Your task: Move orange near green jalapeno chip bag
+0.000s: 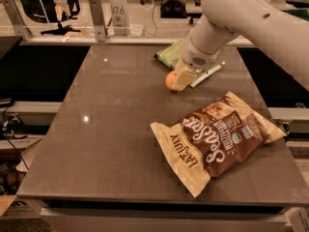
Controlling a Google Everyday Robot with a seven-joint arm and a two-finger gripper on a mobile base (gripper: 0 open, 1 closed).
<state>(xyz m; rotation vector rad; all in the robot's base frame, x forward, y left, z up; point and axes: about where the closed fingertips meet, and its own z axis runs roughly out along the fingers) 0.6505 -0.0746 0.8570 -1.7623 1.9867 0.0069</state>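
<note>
The orange (170, 79) is at the back middle of the table, low over or on its surface, just in front of the green jalapeno chip bag (170, 55). The bag lies flat at the far edge, and the arm hides its right part. My gripper (175, 82) reaches down from the upper right and is opening to let go of the orange. One cream finger (183, 77) covers the orange's right side, and the other finger is hidden behind the fruit.
A large brown-and-cream chip bag (217, 139) lies at the front right of the dark table (106, 129). A white strip (207, 74) lies beside the green bag. Metal posts and a rail (96, 18) run behind the far edge.
</note>
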